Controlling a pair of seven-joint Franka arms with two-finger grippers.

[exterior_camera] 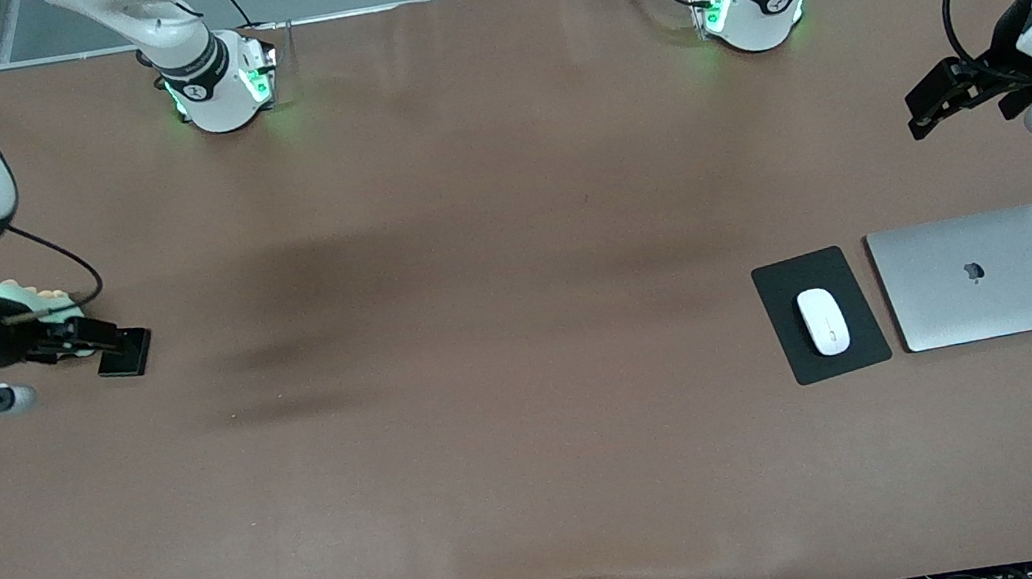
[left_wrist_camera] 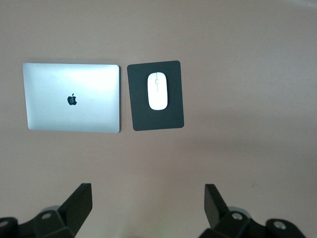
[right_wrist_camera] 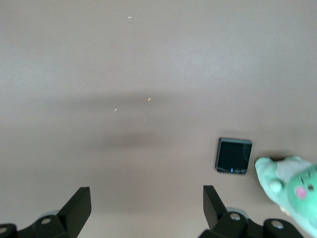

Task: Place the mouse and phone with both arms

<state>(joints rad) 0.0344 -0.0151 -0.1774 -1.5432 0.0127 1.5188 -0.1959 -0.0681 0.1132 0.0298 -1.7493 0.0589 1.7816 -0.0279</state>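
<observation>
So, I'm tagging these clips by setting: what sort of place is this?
Probably a robotics lab test bench: two arm bases bolted along a brown-covered table, cables at its edges, and staged props, namely a closed laptop, a mouse on a mouse pad and a phone.

The tabletop (exterior_camera: 468, 236) is plain brown. The mouse (exterior_camera: 823, 321) is glossy white on a black mouse pad (exterior_camera: 792, 352). The laptop (exterior_camera: 983, 305) is silver with a dark logo. The phone (exterior_camera: 126, 354) is black. A plush toy (right_wrist_camera: 290, 191) is mint green with a pink spot.
</observation>
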